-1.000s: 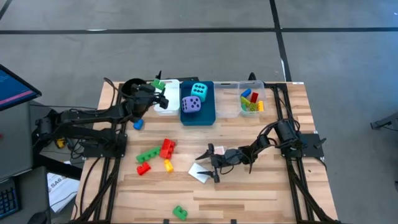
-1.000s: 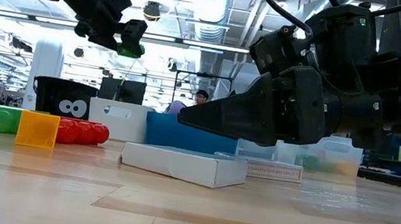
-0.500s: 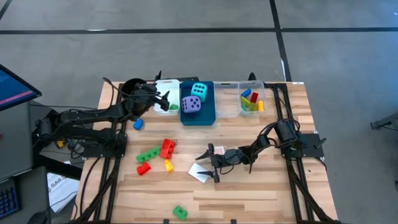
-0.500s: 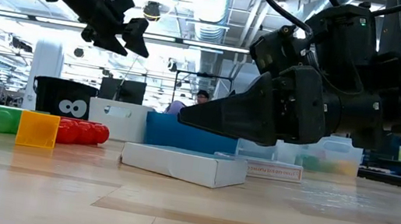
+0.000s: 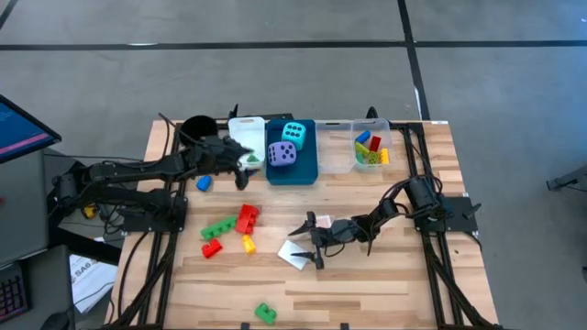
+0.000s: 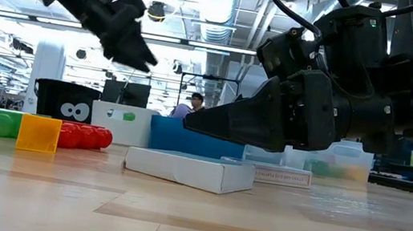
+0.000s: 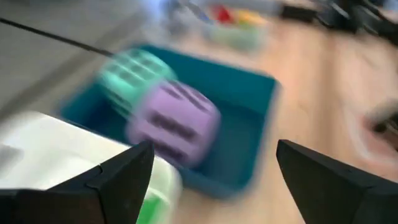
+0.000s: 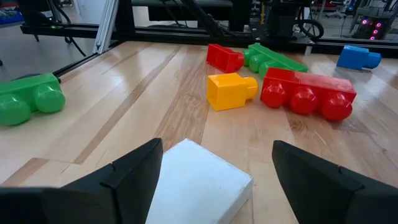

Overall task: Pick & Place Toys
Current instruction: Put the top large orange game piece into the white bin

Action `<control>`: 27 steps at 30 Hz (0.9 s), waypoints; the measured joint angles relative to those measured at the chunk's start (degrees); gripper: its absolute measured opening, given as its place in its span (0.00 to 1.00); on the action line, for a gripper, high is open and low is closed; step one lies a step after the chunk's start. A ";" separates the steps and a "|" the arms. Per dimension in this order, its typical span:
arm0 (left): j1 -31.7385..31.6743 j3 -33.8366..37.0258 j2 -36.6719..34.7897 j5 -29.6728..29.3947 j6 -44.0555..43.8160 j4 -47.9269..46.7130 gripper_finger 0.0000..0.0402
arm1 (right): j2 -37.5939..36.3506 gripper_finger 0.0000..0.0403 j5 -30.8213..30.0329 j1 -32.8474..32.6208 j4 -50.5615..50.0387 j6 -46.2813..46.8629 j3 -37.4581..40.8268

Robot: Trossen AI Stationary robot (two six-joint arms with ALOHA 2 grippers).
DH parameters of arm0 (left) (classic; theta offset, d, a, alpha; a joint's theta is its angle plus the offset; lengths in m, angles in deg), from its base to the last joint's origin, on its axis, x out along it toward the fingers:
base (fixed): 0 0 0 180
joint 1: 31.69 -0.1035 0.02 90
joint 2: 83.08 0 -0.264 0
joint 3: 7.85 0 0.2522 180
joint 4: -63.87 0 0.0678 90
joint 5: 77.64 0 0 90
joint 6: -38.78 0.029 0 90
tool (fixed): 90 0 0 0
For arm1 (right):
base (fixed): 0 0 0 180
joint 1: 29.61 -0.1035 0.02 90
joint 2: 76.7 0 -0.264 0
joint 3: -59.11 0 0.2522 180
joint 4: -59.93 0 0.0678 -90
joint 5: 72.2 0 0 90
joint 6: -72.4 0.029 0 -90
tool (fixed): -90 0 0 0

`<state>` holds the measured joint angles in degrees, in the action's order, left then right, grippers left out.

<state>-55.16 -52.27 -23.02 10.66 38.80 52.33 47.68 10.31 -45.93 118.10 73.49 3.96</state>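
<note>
Left tool (image 5: pixel 240 170): raised above the table near the far edge, beside the white bin (image 5: pixel 246 139) and the blue bin (image 5: pixel 304 165); its fingers (image 7: pixel 118 177) stand apart with nothing between them.
Green brick (image 6: pixel 128 117): lies inside the white bin — just beyond the left tool's open fingers, not touching them.
Dice: the purple die (image 5: pixel 282 155) and the cyan die (image 5: pixel 293 134) sit side by side, touching, in the blue bin, ahead of the left tool.
Right tool (image 5: pixel 315 246): low over the table toward the near edge, right of the middle; fingers (image 8: pixel 124 180) spread apart, one on each side of the white card stack (image 5: pixel 296 254), not closed on it as far as the wrist view shows.
White card stack: lies flat on the table, its corner between the right tool's fingers.
Loose bricks, middle of table: the long red brick (image 5: pixel 247 218), the long green brick, the small red brick (image 5: pixel 212 247) and the yellow brick (image 5: pixel 249 244) — all left of the right tool, well apart from it.
Blue brick (image 5: pixel 204 183): on the table close under the left arm, toward the far left corner.
Near-edge green brick (image 5: pixel 265 313): alone by the near edge.
Clear bin (image 5: pixel 370 147): at the far edge toward the right corner, holding red, blue and yellow bricks.
Black cup (image 5: pixel 193 126): at the far edge, left of the white bin.
</note>
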 joint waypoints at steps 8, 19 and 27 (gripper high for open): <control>4.86 0.01 0.00 5.64 -3.71 -11.82 0.81 | 0.00 0.74 0.02 0.00 -0.06 0.01 0.00; 14.89 0.01 0.00 5.64 -5.75 -12.92 0.88 | 0.00 0.74 0.02 0.00 -0.23 0.01 0.00; 22.05 0.01 0.00 2.50 -7.92 -15.36 0.92 | 0.00 0.74 0.02 0.00 -0.52 0.01 0.00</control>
<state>-33.11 -52.26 -23.02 13.15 30.89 36.97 47.68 10.33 -45.93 117.58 73.50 3.96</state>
